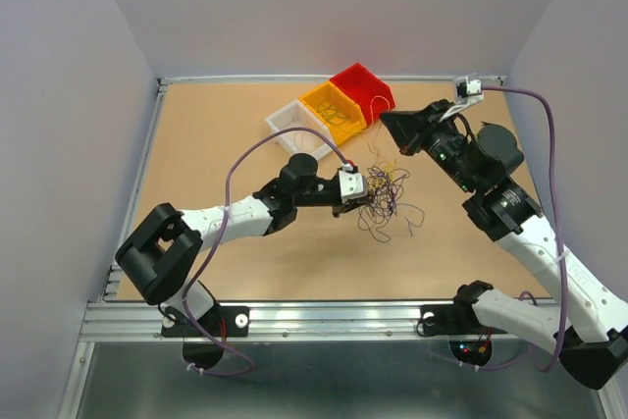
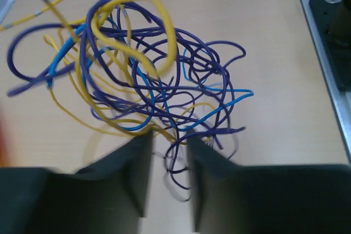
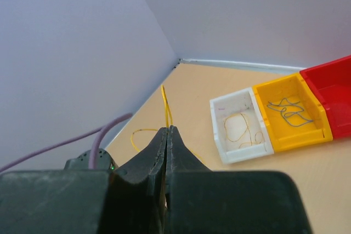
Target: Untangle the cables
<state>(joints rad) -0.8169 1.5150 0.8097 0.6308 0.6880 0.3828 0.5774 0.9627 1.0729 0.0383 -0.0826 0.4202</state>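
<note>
The tangled cables lie on the worktop, just ahead of the left gripper. Its jaws stand narrowly apart, with a few purple strands in the gap. The right gripper is closed, and one yellow cable rises from its tips. The strands in the tangle are too knotted to count. Three bins stand behind: one white bin holding yellow wire, one yellow bin holding grey wire, and one red bin.

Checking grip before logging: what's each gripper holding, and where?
Right gripper pinches a yellow cable between its fingertips. Left gripper straddles purple strands, jaws apart, nothing gripped.
</note>
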